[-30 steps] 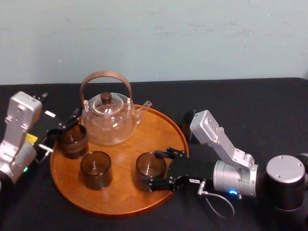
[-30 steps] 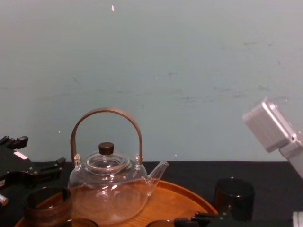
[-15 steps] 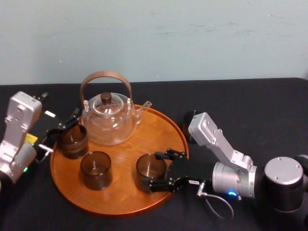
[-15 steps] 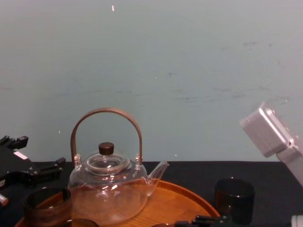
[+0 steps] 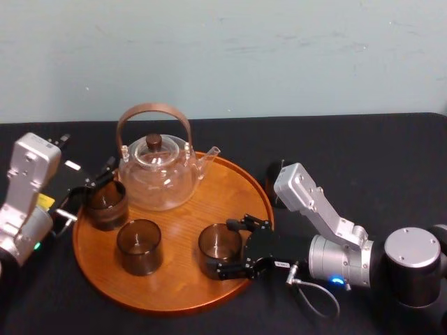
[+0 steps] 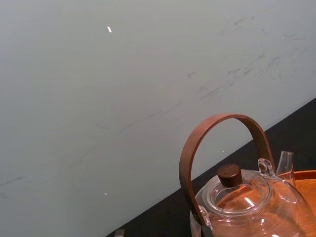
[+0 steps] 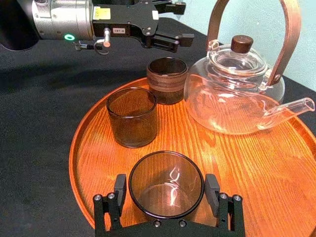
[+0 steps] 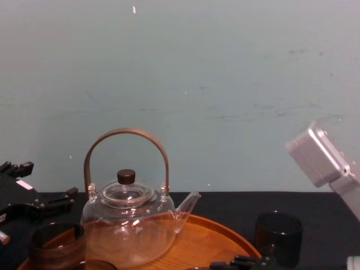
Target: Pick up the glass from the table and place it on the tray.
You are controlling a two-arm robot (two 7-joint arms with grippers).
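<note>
We see our right gripper (image 7: 165,183) open around a smoky-brown round glass (image 7: 166,197) that stands on the large round orange-brown wooden tray (image 7: 256,168). The tray also holds a clear glass teapot (image 5: 157,174) and two more brown tumblers (image 5: 139,246). Our left gripper (image 7: 183,22) is spread beside the rear one.

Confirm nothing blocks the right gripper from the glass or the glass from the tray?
Nothing visible does. The right gripper is open around the glass, which already stands on the tray. The left gripper sits at the tray's left edge.
</note>
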